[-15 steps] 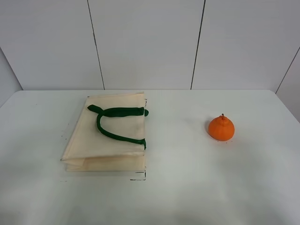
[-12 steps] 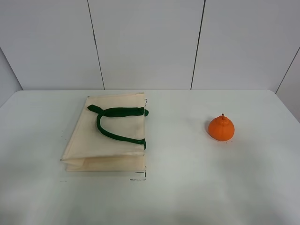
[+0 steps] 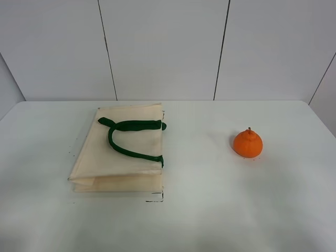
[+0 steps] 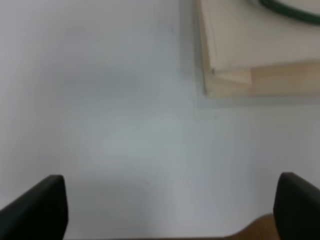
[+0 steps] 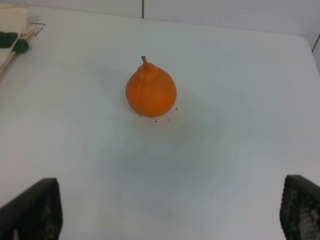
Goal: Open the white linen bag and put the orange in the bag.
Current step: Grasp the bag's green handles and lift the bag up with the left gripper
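The white linen bag [image 3: 121, 149] lies flat and folded on the left half of the table, its dark green handles [image 3: 128, 136] resting on top. Its corner shows in the left wrist view [image 4: 240, 55]. The orange [image 3: 248, 143] stands upright on the right half of the table, stem up, and also shows in the right wrist view [image 5: 150, 90]. Neither gripper shows in the exterior view. My left gripper [image 4: 170, 205] is open and empty, short of the bag's corner. My right gripper [image 5: 170, 210] is open and empty, short of the orange.
The white table [image 3: 199, 210] runs to a white panelled wall [image 3: 163, 47] at the back. Small dark marks [image 3: 155, 199] lie by the bag's near corner.
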You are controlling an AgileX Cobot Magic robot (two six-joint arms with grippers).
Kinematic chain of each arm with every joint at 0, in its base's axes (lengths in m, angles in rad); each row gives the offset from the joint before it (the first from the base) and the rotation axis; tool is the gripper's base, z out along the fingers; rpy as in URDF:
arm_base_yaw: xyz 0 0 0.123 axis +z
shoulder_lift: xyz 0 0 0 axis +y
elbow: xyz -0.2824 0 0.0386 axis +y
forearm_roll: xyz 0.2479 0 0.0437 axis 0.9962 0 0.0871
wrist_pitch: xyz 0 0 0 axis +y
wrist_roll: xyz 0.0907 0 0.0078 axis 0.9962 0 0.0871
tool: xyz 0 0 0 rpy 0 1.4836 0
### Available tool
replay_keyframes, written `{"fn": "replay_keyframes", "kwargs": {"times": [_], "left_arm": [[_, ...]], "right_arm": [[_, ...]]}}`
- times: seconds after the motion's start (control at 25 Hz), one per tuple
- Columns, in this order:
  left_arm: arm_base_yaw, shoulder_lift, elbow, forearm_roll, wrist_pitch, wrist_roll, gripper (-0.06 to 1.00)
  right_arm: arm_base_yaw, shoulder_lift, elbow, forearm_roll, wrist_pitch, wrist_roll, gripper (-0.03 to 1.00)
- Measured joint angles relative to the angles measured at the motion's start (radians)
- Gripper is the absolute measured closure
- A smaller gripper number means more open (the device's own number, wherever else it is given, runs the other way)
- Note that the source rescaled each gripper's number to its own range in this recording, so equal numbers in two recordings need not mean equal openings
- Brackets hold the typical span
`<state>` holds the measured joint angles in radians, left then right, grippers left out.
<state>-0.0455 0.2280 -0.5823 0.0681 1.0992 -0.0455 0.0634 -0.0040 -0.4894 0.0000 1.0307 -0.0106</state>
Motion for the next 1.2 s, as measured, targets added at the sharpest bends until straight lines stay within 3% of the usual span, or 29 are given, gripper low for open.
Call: {"fn": "replay_keyframes", "kwargs": {"times": [0.44, 0.8, 0.92, 1.2], "left_arm": [[-0.006, 0.680, -0.295, 0.000, -0.059, -0.051, -0.06], [-0.006, 1.312, -0.719, -0.005, -0.127, -0.056, -0.06], [-0.010, 1.479, -0.867, -0.058, -0.131, -0.056, -0.06], [-0.140, 1.774, -1.087, -0.101, -0.133, -0.142, -0.06]], "right_arm": [[0.000, 0.000, 0.000, 0.000, 0.000, 0.000, -0.03], [0.000, 0.000, 0.000, 0.000, 0.000, 0.000, -0.03], [0.000, 0.000, 0.000, 0.000, 0.000, 0.000, -0.03], [0.000, 0.000, 0.000, 0.000, 0.000, 0.000, -0.03]]}}
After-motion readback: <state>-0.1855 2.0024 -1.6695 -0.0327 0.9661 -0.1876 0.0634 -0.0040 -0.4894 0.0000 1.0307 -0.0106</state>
